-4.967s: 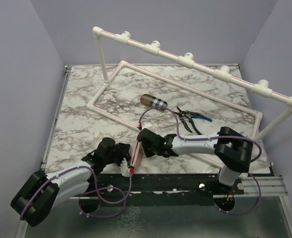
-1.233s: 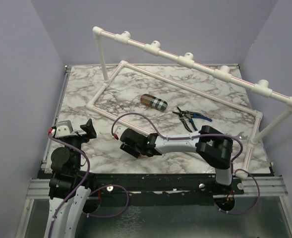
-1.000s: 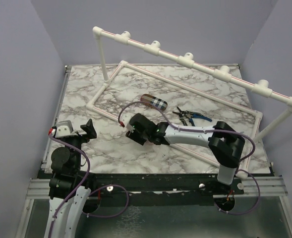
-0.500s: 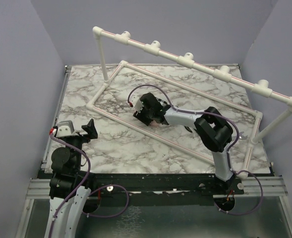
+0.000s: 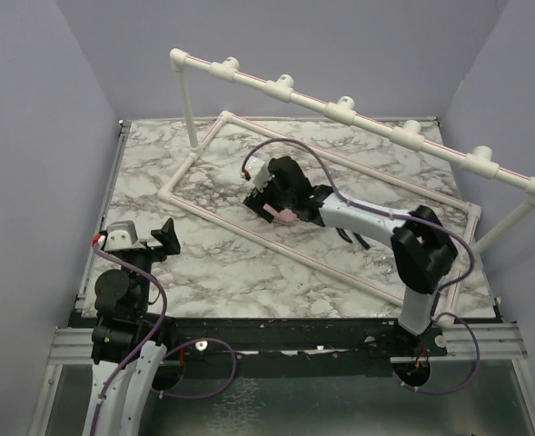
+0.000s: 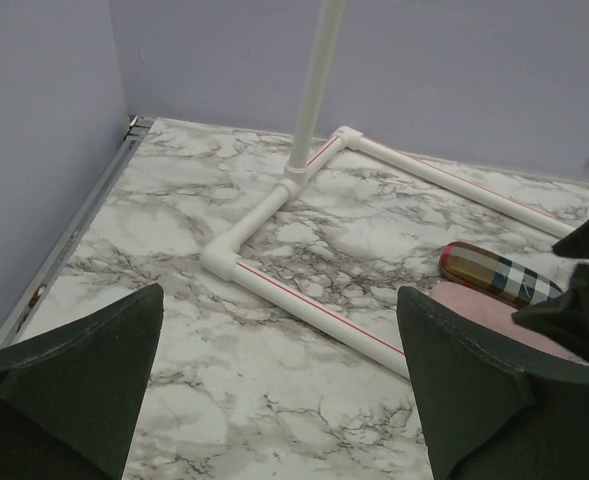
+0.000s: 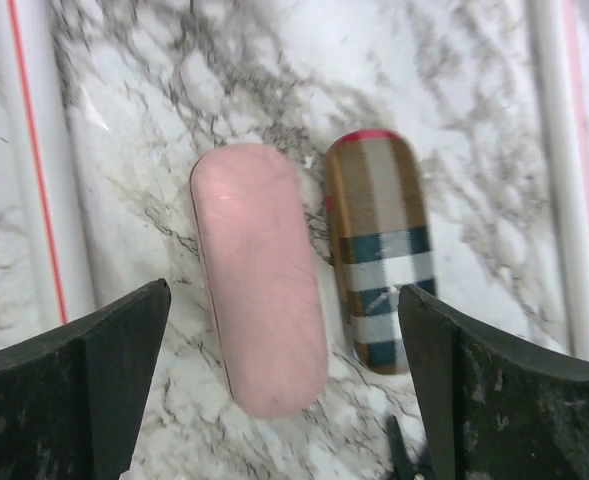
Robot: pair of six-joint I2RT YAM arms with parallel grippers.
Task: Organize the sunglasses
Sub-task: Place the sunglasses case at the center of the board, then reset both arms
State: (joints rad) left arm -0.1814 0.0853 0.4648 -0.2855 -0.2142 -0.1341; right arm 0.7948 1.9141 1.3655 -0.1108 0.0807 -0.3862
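The sunglasses show in no view. My right gripper point(image 5: 269, 189) hovers open over the middle of the table, inside the pipe frame. Straight below it, in the right wrist view, my right gripper point(image 7: 282, 292) has nothing between its fingers. An oblong pink case point(image 7: 259, 275) lies flat on the marble, side by side with a brown plaid case point(image 7: 379, 250) and almost touching it. From above only one end of the pink case point(image 5: 283, 216) shows, and the plaid one is hidden by the wrist. My left gripper point(image 5: 144, 240) is raised at the near left, open and empty.
A white PVC rack point(image 5: 340, 109) stands at the back, its base pipes point(image 5: 249, 227) running across the marble table point(image 5: 158, 182). Black-and-blue pliers point(image 5: 356, 238) lie partly under the right arm. The left wrist view shows the pipe corner point(image 6: 224, 262) and plaid case point(image 6: 499, 275).
The right arm swung from the near middle to the back middle with the pink case, laid it beside the plaid case and opened its jaws. The left arm rose, moved to the near left and opened its jaws.
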